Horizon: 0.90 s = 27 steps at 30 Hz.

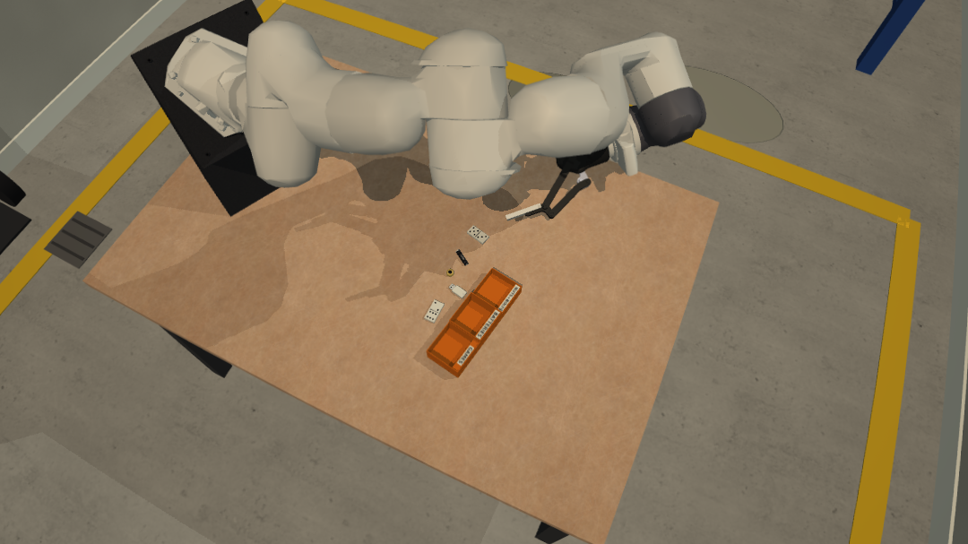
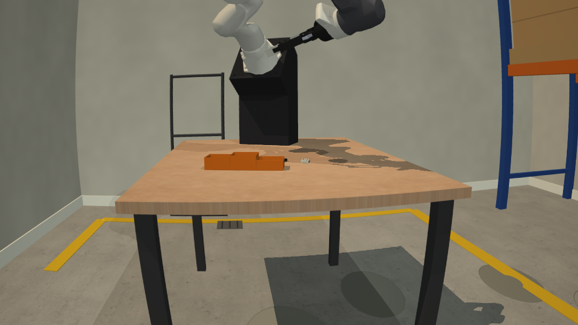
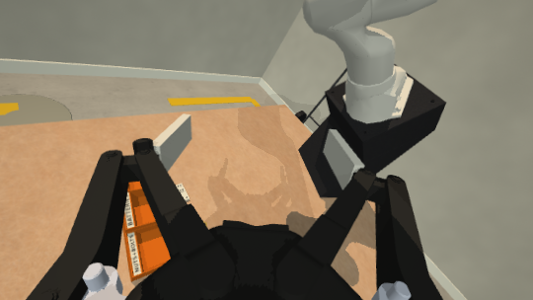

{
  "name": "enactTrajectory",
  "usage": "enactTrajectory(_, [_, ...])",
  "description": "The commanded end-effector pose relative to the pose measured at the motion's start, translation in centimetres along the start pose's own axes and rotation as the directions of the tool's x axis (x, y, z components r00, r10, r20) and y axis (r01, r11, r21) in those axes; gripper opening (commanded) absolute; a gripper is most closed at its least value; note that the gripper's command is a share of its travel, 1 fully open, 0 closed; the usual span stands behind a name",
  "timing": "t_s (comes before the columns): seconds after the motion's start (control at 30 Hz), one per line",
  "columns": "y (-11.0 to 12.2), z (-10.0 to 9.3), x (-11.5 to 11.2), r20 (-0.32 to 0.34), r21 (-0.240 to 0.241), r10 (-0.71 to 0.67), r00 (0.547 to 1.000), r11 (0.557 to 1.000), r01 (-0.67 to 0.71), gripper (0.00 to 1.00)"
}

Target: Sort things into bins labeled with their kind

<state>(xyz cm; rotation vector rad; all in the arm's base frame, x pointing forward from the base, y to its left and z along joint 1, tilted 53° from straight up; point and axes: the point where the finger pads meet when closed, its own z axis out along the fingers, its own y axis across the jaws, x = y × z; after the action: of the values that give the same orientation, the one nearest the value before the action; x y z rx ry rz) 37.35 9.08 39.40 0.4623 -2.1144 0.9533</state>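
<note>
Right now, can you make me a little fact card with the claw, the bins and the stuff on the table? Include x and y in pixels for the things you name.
claw (image 2: 276, 49) (image 3: 260, 133): open, up above the table
bins (image 1: 474, 315) (image 2: 243, 163): three orange, joined in a row
labels: GAMES, BATTERIES, NUTS+BOLTS
inside bins: nothing seen from the top
dominoes: two, one (image 1: 433, 311) near GAMES, one (image 1: 478, 234) farther off
black thing (image 1: 462, 257): between the dominoes
gold ring: beside the black thing
white thing (image 1: 457, 290): beside the bins

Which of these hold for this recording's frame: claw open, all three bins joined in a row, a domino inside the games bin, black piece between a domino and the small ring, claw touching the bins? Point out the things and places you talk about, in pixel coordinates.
The claw (image 1: 548, 185) (image 2: 276, 49) (image 3: 260, 133) is open. True.
The three orange bins (image 1: 474, 322) (image 2: 243, 163) form one row. True.
A domino (image 1: 433, 311) lies inside the games bin. False: it lies on the table beside it.
The black piece (image 1: 462, 257) lies between a domino (image 1: 478, 234) and the small ring (image 1: 452, 272). True.
The claw touches the bins. False: it is raised away from them.
</note>
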Motion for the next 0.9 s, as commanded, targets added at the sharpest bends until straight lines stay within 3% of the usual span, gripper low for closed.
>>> enactTrajectory(0.0, [0.0, 0.0, 0.0, 0.0, 0.0, 0.0, 1.0, 1.0, 0.0, 1.0])
enactTrajectory(0.53, [0.0, 0.0, 0.0, 0.0, 0.0, 0.0, 1.0, 1.0, 0.0, 1.0])
enactTrajectory(0.57, [-0.3, 0.2, -0.7, 0.0, 0.0, 0.0, 1.0, 1.0, 0.0, 0.05])
enactTrajectory(0.87, [-3.2, 1.8, -7.5, 0.0, 0.0, 0.0, 1.0, 1.0, 0.0, 0.05])
